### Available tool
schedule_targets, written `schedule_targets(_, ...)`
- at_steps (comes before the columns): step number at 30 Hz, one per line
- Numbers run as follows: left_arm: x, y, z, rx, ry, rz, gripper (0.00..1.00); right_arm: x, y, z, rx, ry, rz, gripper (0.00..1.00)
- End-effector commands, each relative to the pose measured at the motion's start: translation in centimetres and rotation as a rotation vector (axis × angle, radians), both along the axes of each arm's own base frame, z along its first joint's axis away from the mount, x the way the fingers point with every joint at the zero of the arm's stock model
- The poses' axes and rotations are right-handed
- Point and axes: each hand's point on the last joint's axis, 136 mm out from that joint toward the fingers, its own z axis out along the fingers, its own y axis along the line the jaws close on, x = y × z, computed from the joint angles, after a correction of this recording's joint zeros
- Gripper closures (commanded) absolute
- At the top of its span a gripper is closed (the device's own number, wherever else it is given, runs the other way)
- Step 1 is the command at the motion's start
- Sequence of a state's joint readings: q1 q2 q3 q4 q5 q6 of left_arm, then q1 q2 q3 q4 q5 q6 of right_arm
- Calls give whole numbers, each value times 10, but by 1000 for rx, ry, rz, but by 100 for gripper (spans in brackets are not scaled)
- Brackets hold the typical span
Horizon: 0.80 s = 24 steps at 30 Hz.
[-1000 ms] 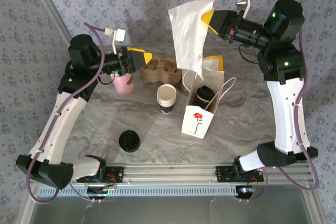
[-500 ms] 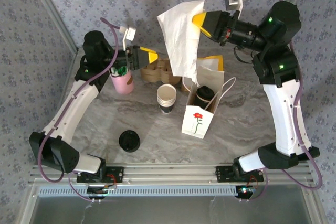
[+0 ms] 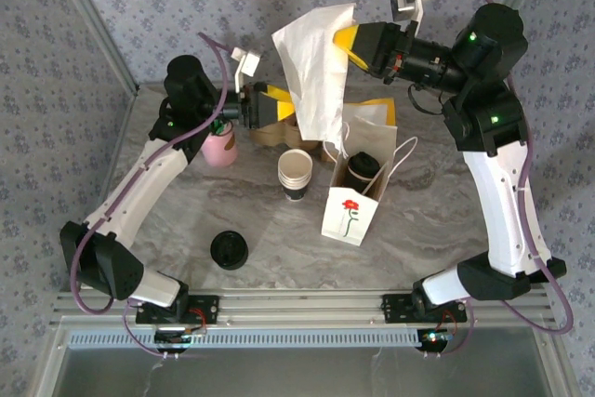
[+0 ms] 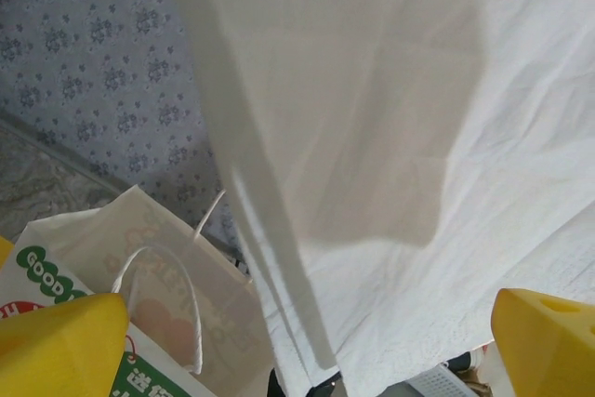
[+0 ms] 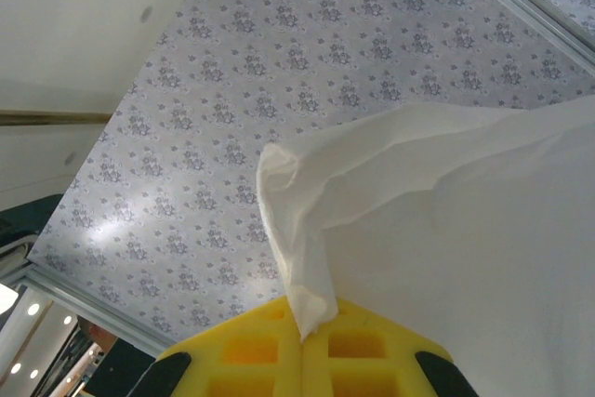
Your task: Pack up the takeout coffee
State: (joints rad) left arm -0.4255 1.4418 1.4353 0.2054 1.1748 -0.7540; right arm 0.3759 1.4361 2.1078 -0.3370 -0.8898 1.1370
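Grey marbled tabletop (image 3: 186,220), bluish flowery wallpaper all round. The right gripper (image 3: 342,39) is up high, its yellow foam-looking fingers pinched tight on the corner of a thin, crinkly white napkin (image 3: 311,72) that hangs down like a curtain. The left gripper (image 3: 282,104) sits right by the napkin's lower half, jaws spread wide, nothing in them.

The takeout coffee (image 3: 363,166), a dark cup with a round black lid, stands upright inside a white paper bag (image 3: 349,216) with a red rose printed on it, top open. Just beside the bag is a stack of lidless white cups (image 3: 296,174). A flat black lid (image 3: 229,250) lies nearer the arm bases, and there's a pink cup (image 3: 220,148) and a brown pulp cup carrier (image 3: 279,132) further back.

The left wrist cam gets close enough to show green lettering on the same white handled bag (image 4: 139,313) past the napkin. The right wrist cam shows the gridded yellow pads (image 5: 251,350) clamping the napkin's folded corner.
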Motion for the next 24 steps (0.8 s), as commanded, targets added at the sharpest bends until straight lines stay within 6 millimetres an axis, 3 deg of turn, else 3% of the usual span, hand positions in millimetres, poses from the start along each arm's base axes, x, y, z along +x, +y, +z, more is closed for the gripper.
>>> schedule_targets(1, -15, 1, 34, -47, -111, -31, 0, 0, 1, 1, 0, -12, -4, 100)
schedule_targets(6, -18, 1, 37, -50, -120, -32, 1, 2, 2, -1, 0, -8, -6, 100)
schedule_targets(16, -2, -7, 28, -57, -88, 4, 0, -2, 6, 7, 35, -7, 11, 100)
schedule_targets(24, -9, -16, 36, -72, -98, -41, 0, 1, 11, 3, 38, 1, 17, 100)
